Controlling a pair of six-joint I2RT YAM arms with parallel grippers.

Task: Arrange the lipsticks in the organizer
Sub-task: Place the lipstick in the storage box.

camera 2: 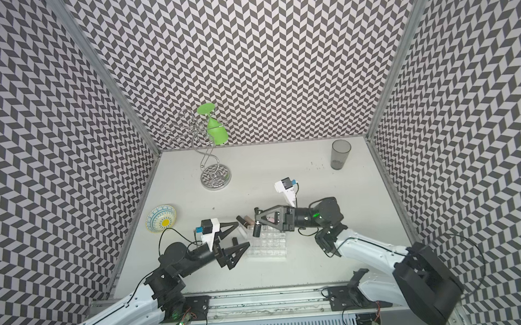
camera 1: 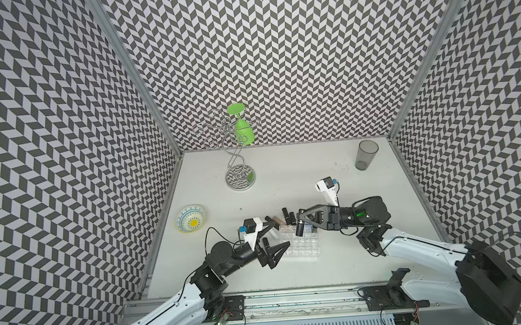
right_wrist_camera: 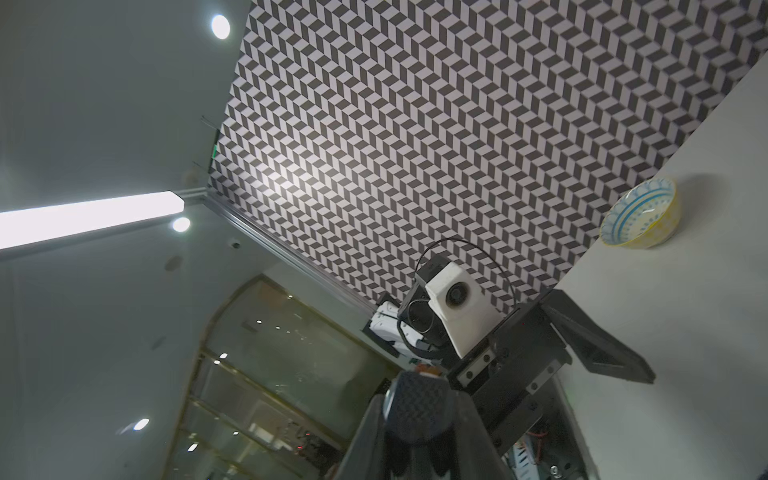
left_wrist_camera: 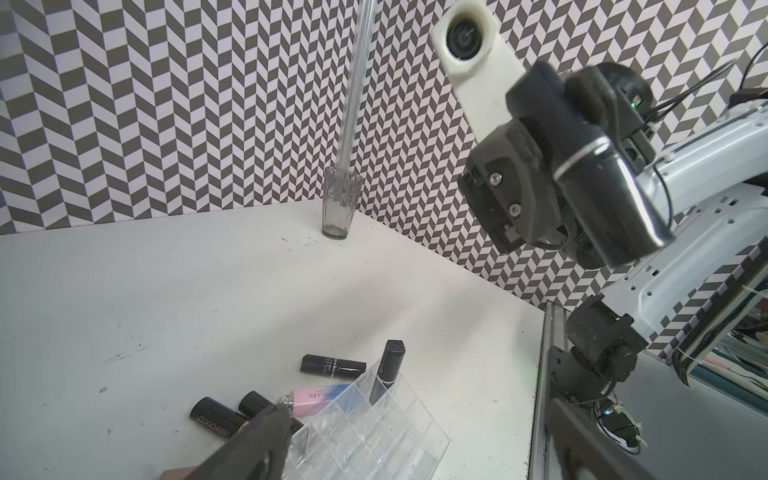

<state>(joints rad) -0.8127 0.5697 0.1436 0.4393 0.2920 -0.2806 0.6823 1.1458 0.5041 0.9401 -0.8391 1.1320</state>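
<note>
Above the organizer (camera 1: 302, 246) in a top view, the right pincer (camera 1: 300, 224) clenches a black lipstick (camera 1: 299, 230); the left pincer (camera 2: 243, 233) gapes. Left wrist: a second lipstick (left_wrist_camera: 388, 365) stands in a corner cell, loose lipsticks (left_wrist_camera: 332, 365) lie on the table (left_wrist_camera: 166, 311). Right wrist: probably the black lipstick's end, blurred.

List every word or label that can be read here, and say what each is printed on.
"LESXCOCO": on a lying black lipstick in the left wrist view.
"...ATE": the end of a word on the pink-and-white tube; its start is blurred.
Pale print on a second lying black lipstick: too blurred to read.
Nothing else legible; both top views are too small.
</note>
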